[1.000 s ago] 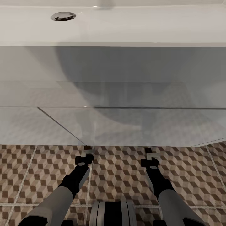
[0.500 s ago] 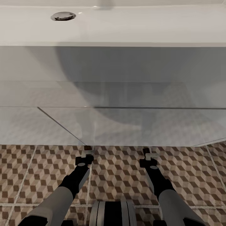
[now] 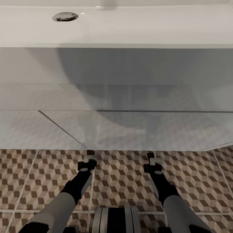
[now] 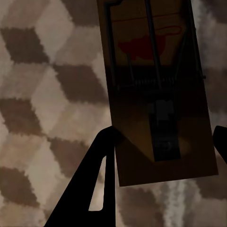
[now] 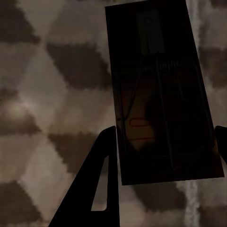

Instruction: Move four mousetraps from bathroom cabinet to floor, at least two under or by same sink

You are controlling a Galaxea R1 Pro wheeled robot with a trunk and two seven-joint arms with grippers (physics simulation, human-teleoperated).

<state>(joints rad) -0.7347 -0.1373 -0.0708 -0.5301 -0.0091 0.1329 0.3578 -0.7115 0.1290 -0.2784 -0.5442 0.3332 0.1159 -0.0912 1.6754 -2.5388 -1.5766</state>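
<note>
Cube-patterned floor (image 3: 123, 181) below, brown, beige and white, pale grout lines crossing it. Straight ahead, white sink (image 3: 129, 29) with chrome drain (image 3: 65, 16), glossy white vanity front (image 3: 116, 97) dropping to the tiles.

Left gripper (image 3: 91, 154) low at the foot of the vanity, clamped on a mousetrap (image 4: 156, 94): dark fingers (image 4: 101, 156) pressing both long edges of the near end. Long axis in line with the fingers, pointing away from the wrist; spring and wire bar on top, red mark at the far end.

Right gripper (image 3: 152, 157) likewise low near the vanity base, closed on a second mousetrap (image 5: 163, 94), one finger (image 5: 106, 156) on each long side. Long axis also along the fingers, metal plate at the far end.

Both traps close above the tiles; contact with the floor cannot be told. Grippers well apart, open tile between them; vanity just ahead, free floor back toward the robot's base (image 3: 116, 220).
</note>
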